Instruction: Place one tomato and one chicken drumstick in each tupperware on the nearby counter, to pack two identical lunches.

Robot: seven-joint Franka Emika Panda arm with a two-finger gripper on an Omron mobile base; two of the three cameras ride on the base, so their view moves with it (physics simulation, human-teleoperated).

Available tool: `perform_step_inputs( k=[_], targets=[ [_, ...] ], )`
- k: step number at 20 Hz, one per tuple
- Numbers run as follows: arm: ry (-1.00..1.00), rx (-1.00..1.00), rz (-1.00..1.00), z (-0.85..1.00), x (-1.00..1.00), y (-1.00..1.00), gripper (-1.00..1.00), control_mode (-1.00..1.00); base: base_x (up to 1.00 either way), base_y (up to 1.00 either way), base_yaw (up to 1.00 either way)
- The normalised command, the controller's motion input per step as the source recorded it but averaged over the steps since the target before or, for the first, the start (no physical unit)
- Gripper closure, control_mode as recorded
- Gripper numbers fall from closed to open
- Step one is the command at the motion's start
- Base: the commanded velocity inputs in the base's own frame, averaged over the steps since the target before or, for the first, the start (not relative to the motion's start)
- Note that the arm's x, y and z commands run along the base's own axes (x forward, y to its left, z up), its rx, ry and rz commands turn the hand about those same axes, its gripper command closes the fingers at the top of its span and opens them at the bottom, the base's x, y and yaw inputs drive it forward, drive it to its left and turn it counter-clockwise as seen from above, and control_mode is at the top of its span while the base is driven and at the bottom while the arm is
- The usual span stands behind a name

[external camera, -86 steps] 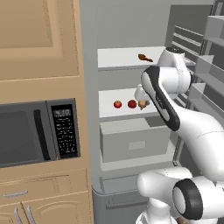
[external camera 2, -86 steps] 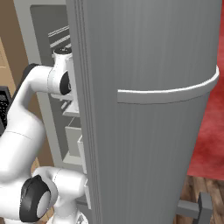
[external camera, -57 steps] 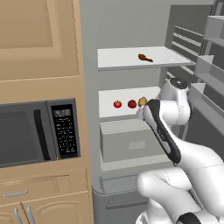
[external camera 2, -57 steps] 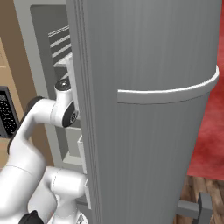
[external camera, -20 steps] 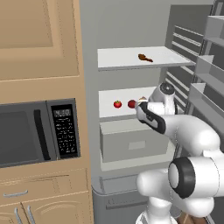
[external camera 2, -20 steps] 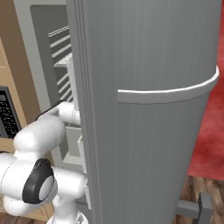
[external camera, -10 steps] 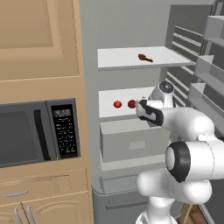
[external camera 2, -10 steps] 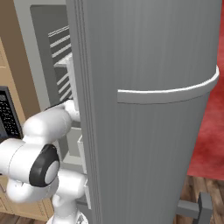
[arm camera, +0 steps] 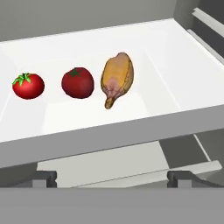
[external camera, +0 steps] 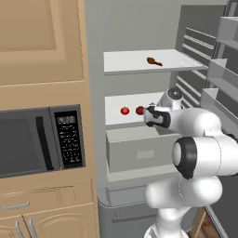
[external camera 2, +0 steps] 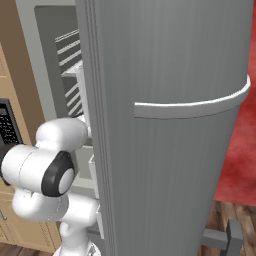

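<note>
Seen from the hand camera, the gripper (arm camera: 112, 180) hangs just outside the open refrigerator (external camera: 139, 93) with its jaws spread wide and empty, the two dark fingertips (arm camera: 43, 178) far apart at the front lip of the middle shelf (arm camera: 183, 65). Beyond that lip, in a row on the white shelf, lie a drumstick (arm camera: 117, 78), its narrow end pointing toward the jaws and roughly centred between them, a dark red tomato (arm camera: 78, 82) just beside it to the left, and a brighter tomato with a green stem (arm camera: 28, 85) farther left; nothing touches the fingers. From the left base camera the hand sits before the same shelf, above a grey drawer (external camera: 135, 148). A second drumstick (external camera: 154, 61) rests on the top shelf. The microwave (external camera: 42, 142) beside the refrigerator has a keypad too small to read. Compared with a second ago, the arm's elbow has risen a little, while the food has not moved. In the right base view the refrigerator door (external camera 2: 170, 125) stands in front of the interior.
</note>
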Motion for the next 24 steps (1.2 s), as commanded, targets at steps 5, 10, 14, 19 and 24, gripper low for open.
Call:
perform_step_inputs(
  k=[5, 10, 14, 19, 24],
  targets=[
    [0.00, 0.00, 0.00, -0.22, 0.25, -0.11, -1.00, -1.00, 0.00, 0.00, 0.00],
    [0.00, 0.00, 0.00, -0.17, 0.39, 0.00, -1.00, -1.00, 0.00, 0.00, 0.00],
    [0.00, 0.00, 0.00, -0.16, 0.39, -0.06, -1.00, -1.00, 0.00, 0.00, 0.00],
    [0.00, 0.00, 0.00, -0.15, 0.38, -0.10, -1.00, -1.00, 0.00, 0.00, 0.00],
    [0.00, 0.00, 0.00, -0.13, 0.42, -0.14, -1.00, -1.00, 0.00, 0.00, 0.00]
  ],
)
